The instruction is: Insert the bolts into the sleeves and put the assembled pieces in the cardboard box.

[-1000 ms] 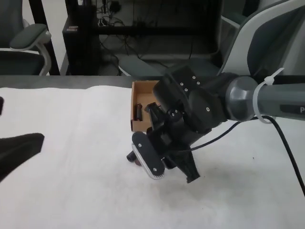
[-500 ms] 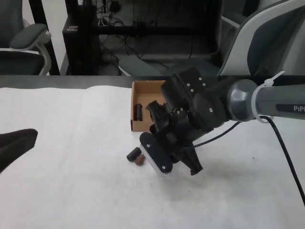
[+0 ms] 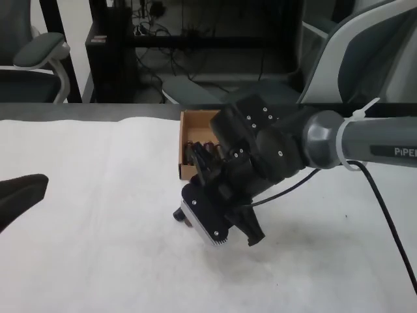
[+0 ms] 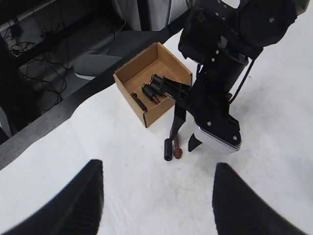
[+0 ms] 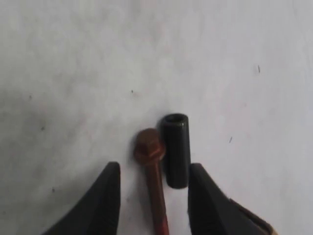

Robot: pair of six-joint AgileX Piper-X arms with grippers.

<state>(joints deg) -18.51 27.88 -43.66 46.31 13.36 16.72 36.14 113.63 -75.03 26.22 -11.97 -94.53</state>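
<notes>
My right pincer (image 5: pixel 154 169) hangs low over the table (image 5: pixel 73 58), opened moderately; the brown bolt (image 5: pixel 153 188) and the black sleeve (image 5: pixel 175 151) lie side by side between its fingers, not gripped; the cardboard box (image 4: pixel 159 106) stands just behind it; my left pincer (image 4: pixel 157 165) is spread wide, well apart.

Lab office: desk chair (image 3: pixel 40 47), cables (image 3: pixel 195 29)

The right hand (image 5: pixel 154 198) hangs low over the bolt (image 5: pixel 148 147) and sleeve (image 5: pixel 175 149). These lie touching on the counter (image 3: pixel 98 235), both inside its spread fingers with little slack either side. Its bulk screens part of the cardboard box (image 4: pixel 128 78) opening. The left hand (image 4: pixel 156 205), spread wide, has bare counter ahead.
</notes>
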